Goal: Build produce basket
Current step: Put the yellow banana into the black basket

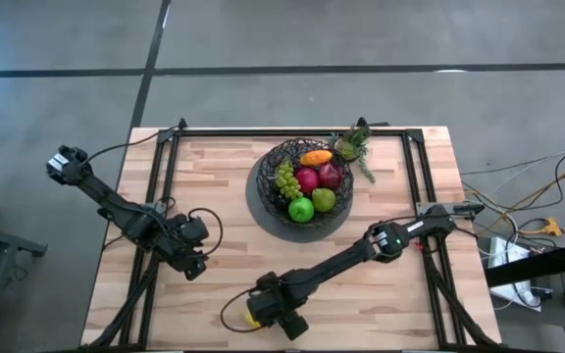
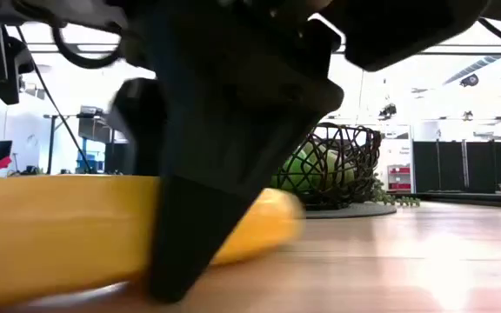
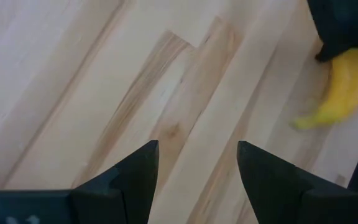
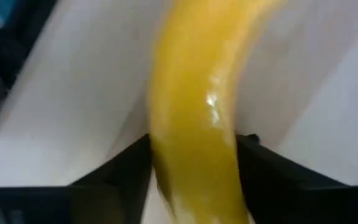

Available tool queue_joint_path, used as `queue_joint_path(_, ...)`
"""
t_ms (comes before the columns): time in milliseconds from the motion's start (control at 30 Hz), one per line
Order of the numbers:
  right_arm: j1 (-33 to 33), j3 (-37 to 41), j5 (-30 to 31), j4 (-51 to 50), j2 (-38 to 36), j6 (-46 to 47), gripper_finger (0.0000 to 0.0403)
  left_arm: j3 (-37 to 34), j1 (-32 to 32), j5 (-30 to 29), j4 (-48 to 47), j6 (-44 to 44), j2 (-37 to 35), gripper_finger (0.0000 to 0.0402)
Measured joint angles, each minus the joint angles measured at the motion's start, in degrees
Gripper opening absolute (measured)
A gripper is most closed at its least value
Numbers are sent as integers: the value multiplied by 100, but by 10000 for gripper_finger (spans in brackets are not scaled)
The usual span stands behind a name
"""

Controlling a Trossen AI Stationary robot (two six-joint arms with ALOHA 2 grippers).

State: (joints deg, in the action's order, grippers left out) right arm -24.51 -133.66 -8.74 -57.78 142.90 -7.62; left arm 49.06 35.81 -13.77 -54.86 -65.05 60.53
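Right gripper (image 4: 194,162) fingers clamp the banana (image 4: 197,106) from both sides, low at the table's (image 1: 214,186) near edge. Left gripper (image 3: 197,165) fingers stand apart, empty, over bare wood at the left. Basket (image 1: 300,181) sits on a grey mat (image 1: 263,218) mid-table, holding apples, grapes and an orange piece.

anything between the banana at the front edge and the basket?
Nothing visible on the table. The banana sits between the right hand's fingers at the table's near edge; bare wood runs from there to the basket. The basket already holds fruit, so free room inside is tight. The left hand waits off to the side, open.
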Motion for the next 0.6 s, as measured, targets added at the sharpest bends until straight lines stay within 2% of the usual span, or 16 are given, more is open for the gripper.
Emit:
queue_joint_path(133,-24,32,168,-567,-279,453,124,0,-2,-46,5,2,0,200)
queue_joint_path(167,-26,37,180,-682,-407,512,119,0,-5,-91,18,1,-2,200)
queue_joint_path(367,-36,301,635,-1320,-1352,732,119,0,-7,-358,143,-1,-2,200)
queue_joint_path(600,307,1879,1479,-1125,-3112,1252,119,2,-18,-971,593,-3,-4,200)
